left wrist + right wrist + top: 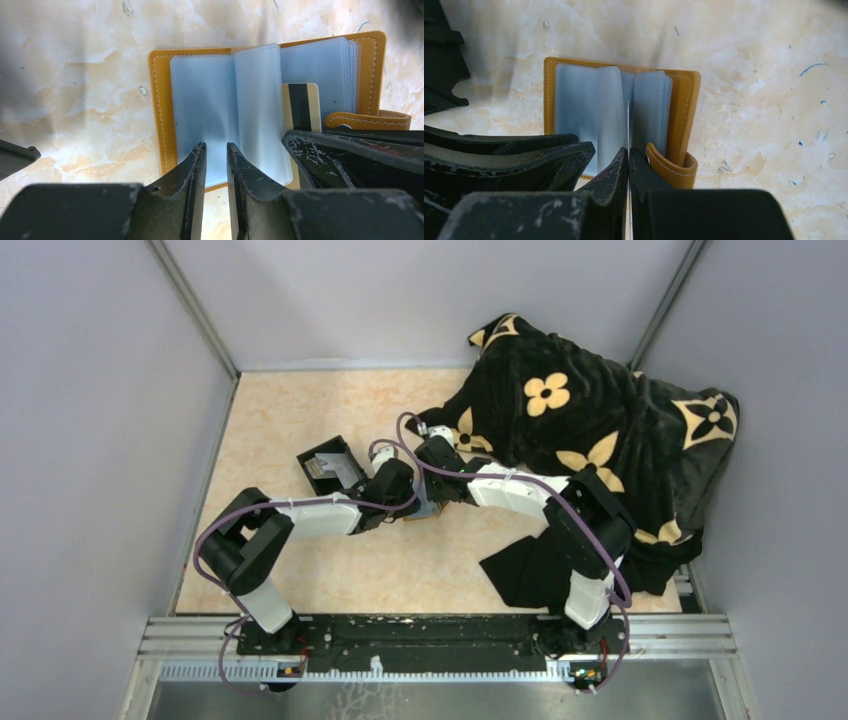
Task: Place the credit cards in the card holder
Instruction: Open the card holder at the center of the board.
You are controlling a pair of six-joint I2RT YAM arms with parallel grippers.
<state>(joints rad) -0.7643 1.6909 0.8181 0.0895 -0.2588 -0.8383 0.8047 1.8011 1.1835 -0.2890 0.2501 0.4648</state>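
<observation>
The card holder [161, 100] lies open on the marble-patterned table, orange-tan with clear plastic sleeves [210, 100]; it also shows in the right wrist view [684, 100]. My left gripper [216, 146] hovers over the near edge of the sleeves, jaws a little apart with nothing between them. My right gripper [629, 150] is shut on a golden-tan credit card [300, 105] with a black stripe. The card stands edge-on [629, 122] among the sleeves at the holder's middle. In the top view both grippers, left [412, 502] and right [433, 496], meet over the holder [425, 513].
A black open box [330, 465] holding pale cards sits just left of the grippers. A black blanket with tan flowers [590, 430] covers the back right of the table. The holder's snap strap [671, 167] curls up beside my right fingers. Grey walls enclose the table.
</observation>
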